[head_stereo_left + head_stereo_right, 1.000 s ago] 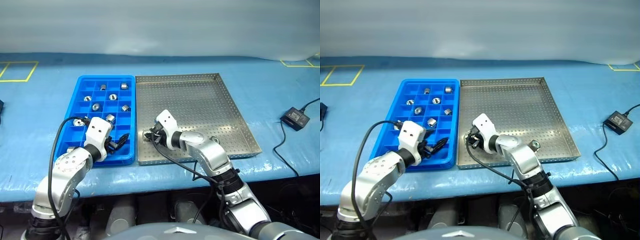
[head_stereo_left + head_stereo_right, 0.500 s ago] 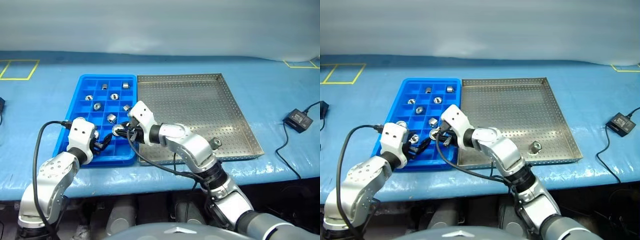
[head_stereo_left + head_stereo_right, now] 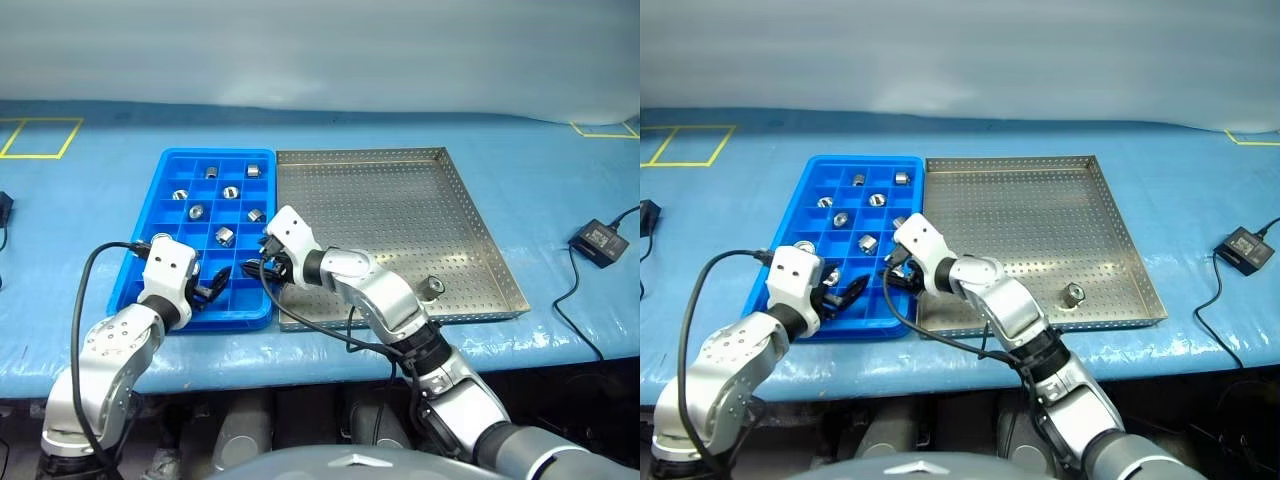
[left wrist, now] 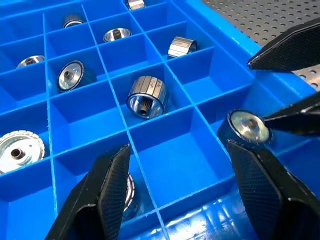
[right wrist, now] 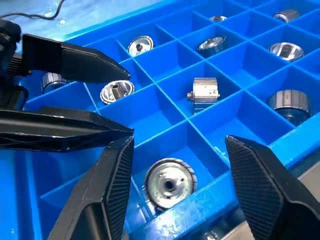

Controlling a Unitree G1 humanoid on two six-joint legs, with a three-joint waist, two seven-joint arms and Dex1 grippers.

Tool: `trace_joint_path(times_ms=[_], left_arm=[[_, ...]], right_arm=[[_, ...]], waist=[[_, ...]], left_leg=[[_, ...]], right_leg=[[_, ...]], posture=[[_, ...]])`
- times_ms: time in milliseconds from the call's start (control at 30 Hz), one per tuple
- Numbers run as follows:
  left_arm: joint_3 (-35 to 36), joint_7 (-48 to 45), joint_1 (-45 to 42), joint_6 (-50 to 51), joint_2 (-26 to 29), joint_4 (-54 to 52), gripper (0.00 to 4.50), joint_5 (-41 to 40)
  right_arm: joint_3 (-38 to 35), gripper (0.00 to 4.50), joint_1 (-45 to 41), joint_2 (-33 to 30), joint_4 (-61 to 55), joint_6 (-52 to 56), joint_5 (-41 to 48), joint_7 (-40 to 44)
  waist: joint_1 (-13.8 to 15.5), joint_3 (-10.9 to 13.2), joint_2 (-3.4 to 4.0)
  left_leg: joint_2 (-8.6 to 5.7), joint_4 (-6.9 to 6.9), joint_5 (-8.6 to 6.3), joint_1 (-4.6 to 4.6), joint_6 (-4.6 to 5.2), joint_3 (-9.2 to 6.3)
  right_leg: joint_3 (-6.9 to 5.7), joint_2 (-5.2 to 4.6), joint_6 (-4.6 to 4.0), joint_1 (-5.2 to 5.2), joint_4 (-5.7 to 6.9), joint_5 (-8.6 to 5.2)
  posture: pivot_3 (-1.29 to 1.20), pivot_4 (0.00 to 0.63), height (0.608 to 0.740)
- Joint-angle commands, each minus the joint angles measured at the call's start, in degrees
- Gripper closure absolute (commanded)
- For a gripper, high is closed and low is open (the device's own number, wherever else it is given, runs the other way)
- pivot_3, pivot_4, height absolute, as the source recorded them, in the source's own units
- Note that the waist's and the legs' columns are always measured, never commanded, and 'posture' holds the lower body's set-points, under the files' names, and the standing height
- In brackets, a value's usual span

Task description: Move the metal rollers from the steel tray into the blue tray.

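Observation:
The blue tray [image 3: 215,154] holds several metal rollers [image 3: 226,236], each in its own compartment. My right gripper [image 5: 180,143] hangs open just over a near compartment by the tray's right wall. A roller [image 5: 169,186] lies flat in that compartment, free of the fingers. My left gripper [image 4: 180,170] is open and empty, low over the near-left compartments, and points toward the right gripper [image 3: 258,268]. Beside the blue tray stands the steel tray [image 3: 400,205], with one roller [image 3: 433,286] near its front rim.
A small black device [image 3: 598,240] with a cable lies on the blue table cover to the right of the steel tray. Yellow tape marks [image 3: 40,140] sit at the far left. The table's front edge runs a little nearer to me than both trays' near rims.
My right gripper carried a roller from the steel tray leftward over the blue tray, then opened; the roller now lies in a near compartment. The left gripper stayed open and moved a little to the left.

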Motion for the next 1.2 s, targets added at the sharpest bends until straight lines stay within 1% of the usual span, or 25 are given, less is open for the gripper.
trace_joint_path(times_ms=[33,100,233,300,433,600,767,933,1067,1200], left_arm=[[-2.0,-0.4,-2.1,-1.3,-1.7,-1.4,1.14,-0.9],[-3.5,-1.1,-3.6,-2.2,-3.4,-1.2,1.14,-1.9],[-8.2,-4.2,-7.2,-5.4,-7.0,0.2,1.14,-3.6],[-9.9,-5.1,-8.5,-6.6,-7.9,1.8,1.14,-3.4],[-13.1,-6.9,-10.6,-8.8,-8.8,4.5,1.14,-2.9],[-17.2,-10.4,-11.9,-11.2,-9.4,6.3,1.14,-3.4],[-18.3,-13.8,-12.6,-11.2,-11.8,9.1,1.14,-6.9],[-20.2,-16.9,-14.1,-10.8,-12.1,11.2,1.14,-7.9],[-21.7,-17.3,-15.2,-11.1,-11.8,12.6,1.14,-6.7],[-21.8,-16.9,-15.5,-11.4,-11.8,13.2,1.14,-6.6]], right_arm=[[-4.6,1.59,1.2,-2.8,-9.2,1.6,-0.8,-3.1],[-6.8,1.59,2.3,-5.5,-13.2,4.0,-1.2,-4.2],[-10.6,1.59,4.7,-16.5,-20.5,11.0,-3.1,-4.1],[-12.7,1.59,5.8,-20.6,-22.3,14.6,-2.7,-3.5],[-15.0,1.59,7.5,-26.7,-24.2,20.9,-1.9,-2.8],[-18.0,1.59,9.2,-28.4,-24.7,26.6,-2.4,-5.2],[-20.0,1.59,12.9,-28.9,-25.3,29.3,-2.4,-6.9],[-21.8,1.59,16.0,-28.5,-26.2,30.8,-2.6,-8.9],[-22.5,1.59,18.1,-29.0,-27.7,31.5,-2.3,-9.4],[-23.6,1.59,19.1,-28.1,-27.8,32.5,-1.9,-9.9]], waist=[[0.0,0.0,0.00],[0.3,0.0,-0.01],[0.5,0.0,-0.01],[0.4,0.0,0.00],[-0.9,0.0,0.01],[-1.6,0.0,0.00],[-1.7,0.0,0.00],[-2.2,0.0,0.00],[-2.6,0.0,0.01],[-3.2,0.0,0.01]], left_leg=[[0.00,0.00,0.00,0.00,0.00,0.00],[-0.02,0.00,0.00,0.00,0.00,-0.01],[-0.06,0.03,0.00,-0.01,0.00,0.01],[-0.07,0.04,0.00,-0.01,0.01,0.04],[-0.06,0.02,0.00,0.02,0.02,0.08],[-0.08,0.02,0.00,0.03,0.03,0.08],[-0.06,0.08,0.00,0.01,0.04,0.05],[-0.07,0.19,-0.02,0.01,0.07,0.05],[-0.06,0.26,-0.02,0.02,0.08,0.06],[-0.05,0.30,-0.02,0.03,0.08,0.06]], right_leg=[[0.00,0.00,0.00,0.00,0.00,0.00],[-0.01,-0.02,0.01,0.02,-0.02,0.00],[-0.01,-0.05,0.00,0.04,-0.04,0.00],[0.02,-0.05,0.00,0.03,-0.04,0.00],[0.10,0.11,-0.01,0.00,-0.01,-0.01],[0.15,0.19,0.04,0.00,0.00,-0.05],[0.19,0.15,0.25,0.04,-0.01,-0.14],[0.22,0.16,0.33,0.08,0.00,-0.13],[0.23,0.17,0.38,0.10,0.00,-0.12],[0.24,0.19,0.40,0.11,0.02,-0.11]], posture=[[0.08,0.150,0.740],[0.07,0.150,0.740],[0.03,0.150,0.740],[0.01,0.150,0.740],[-0.01,0.150,0.740],[-0.02,0.150,0.740],[-0.05,0.150,0.740],[-0.07,0.150,0.740],[-0.09,0.150,0.740],[-0.09,0.150,0.740]])
